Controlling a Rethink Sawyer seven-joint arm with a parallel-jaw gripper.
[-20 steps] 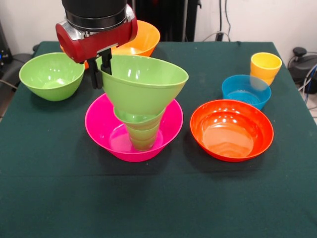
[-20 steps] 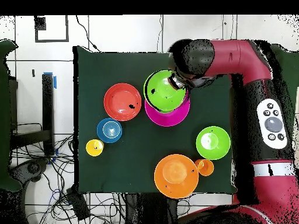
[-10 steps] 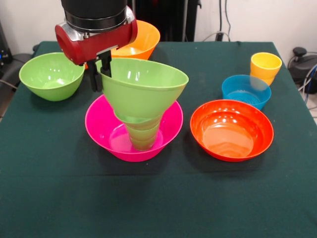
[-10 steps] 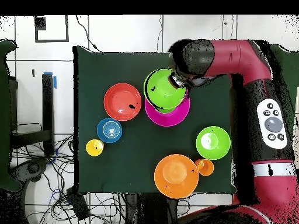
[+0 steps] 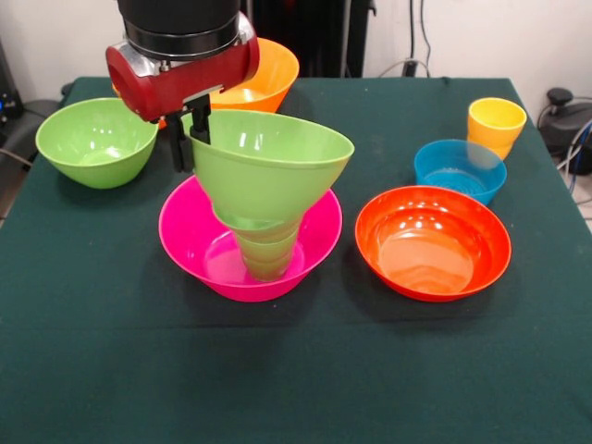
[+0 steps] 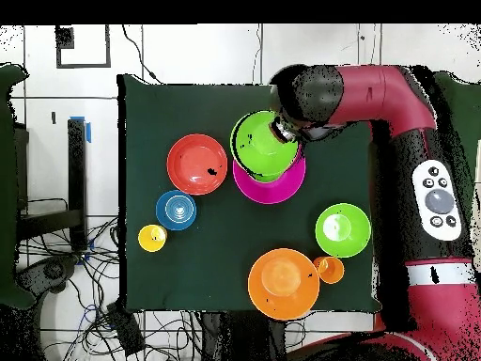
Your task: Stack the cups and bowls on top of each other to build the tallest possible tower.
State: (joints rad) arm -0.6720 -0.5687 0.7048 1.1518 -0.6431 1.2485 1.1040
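Note:
My gripper [image 5: 189, 139] is shut on the left rim of a large light green bowl [image 5: 264, 166], one finger inside and one outside. The bowl is tilted over a green cup [image 5: 266, 254] standing in the big pink bowl [image 5: 190, 240]. In the overhead view the held bowl [image 6: 261, 144] covers the near part of the pink bowl [image 6: 272, 191], with the gripper [image 6: 282, 132] at its rim. A yellow cup [image 5: 496, 125], a blue bowl [image 5: 459, 168] and a red-orange bowl [image 5: 432, 242] stand to the right.
A second light green bowl [image 5: 95, 141] stands at the far left and an orange bowl [image 5: 264, 74] behind the arm. The overhead view shows an orange cup [image 6: 329, 269] beside the orange bowl [image 6: 282, 282]. Cables lie off the table's edge.
The held light green bowl has sunk slightly on its gripped side and sits a little closer to level. The gripper has shifted only slightly. Nothing else has moved.

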